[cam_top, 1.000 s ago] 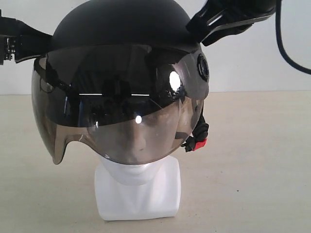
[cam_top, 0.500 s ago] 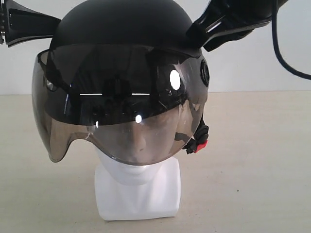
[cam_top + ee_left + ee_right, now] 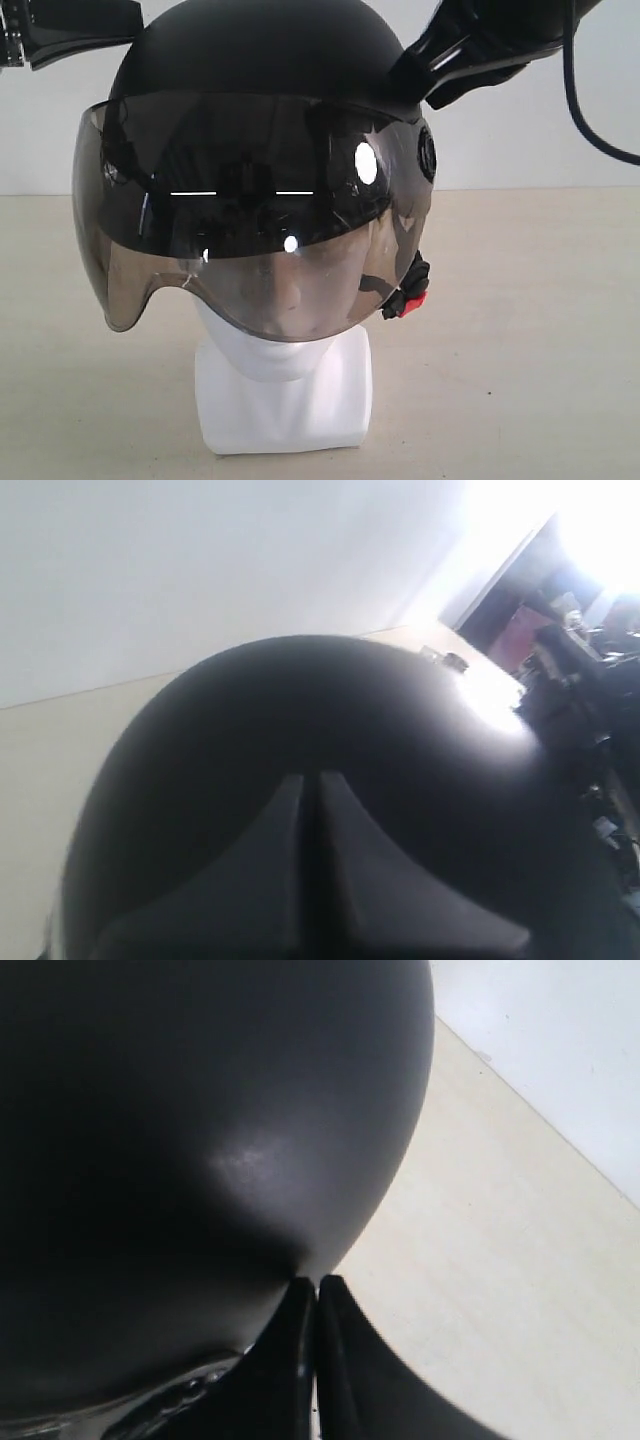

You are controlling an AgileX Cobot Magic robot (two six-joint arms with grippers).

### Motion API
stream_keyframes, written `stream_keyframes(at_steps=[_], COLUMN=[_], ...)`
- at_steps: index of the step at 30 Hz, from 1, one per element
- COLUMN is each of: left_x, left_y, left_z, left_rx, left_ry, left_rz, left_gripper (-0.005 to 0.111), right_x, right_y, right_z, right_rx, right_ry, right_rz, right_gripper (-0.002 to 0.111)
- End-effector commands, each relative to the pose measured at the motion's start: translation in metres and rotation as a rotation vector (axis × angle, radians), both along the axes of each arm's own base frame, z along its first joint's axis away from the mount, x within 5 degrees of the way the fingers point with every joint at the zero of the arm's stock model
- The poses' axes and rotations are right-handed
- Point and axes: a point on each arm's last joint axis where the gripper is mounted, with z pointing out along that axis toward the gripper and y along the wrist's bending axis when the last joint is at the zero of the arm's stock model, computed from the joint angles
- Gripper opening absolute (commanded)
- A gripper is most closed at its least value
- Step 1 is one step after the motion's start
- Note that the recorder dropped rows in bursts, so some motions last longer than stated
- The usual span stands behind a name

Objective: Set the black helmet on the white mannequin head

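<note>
Helmet's down over the head, nearly there!
The helmet (image 3: 260, 50) sits on the head (image 3: 285, 385) at frame centre, with the visor (image 3: 250, 210) across the face and the neck and base bare below on the tabletop (image 3: 530, 350). My left tool (image 3: 130, 22), upper left, and right tool (image 3: 405, 75), upper right, have their jaws pinched together, tips against the shell, gripping nothing. What's left, I reckon: back both off and check it sits level.

Beige tbl (image 3: 520, 330), white wall (image 3: 500, 140) behind.
</note>
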Motion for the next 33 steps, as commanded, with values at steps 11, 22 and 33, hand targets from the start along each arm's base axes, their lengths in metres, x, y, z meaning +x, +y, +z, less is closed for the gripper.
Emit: stream_keyframes(at_steps=[11, 22, 33], left_x=[-0.031, -0.056, -0.072], left_y=[-0.023, -0.021, 0.003], left_z=[0.004, 0.042, 0.09], left_rx=[0.058, 0.043, 0.053], left_ry=[-0.004, -0.163, -0.28], left_rz=[-0.202, -0.196, -0.001], left_gripper=[0.004, 0.004, 0.004], right_x=[-0.001, 0.002, -0.009], right_y=[0.006, 0.004, -0.005], right_z=[-0.003, -0.003, 0.014], right_rx=[0.033, 0.022, 0.063], right_ry=[0.027, 0.002, -0.058], right_rz=[0.018, -0.018, -0.017], right_gripper=[0.0, 0.0, 0.0])
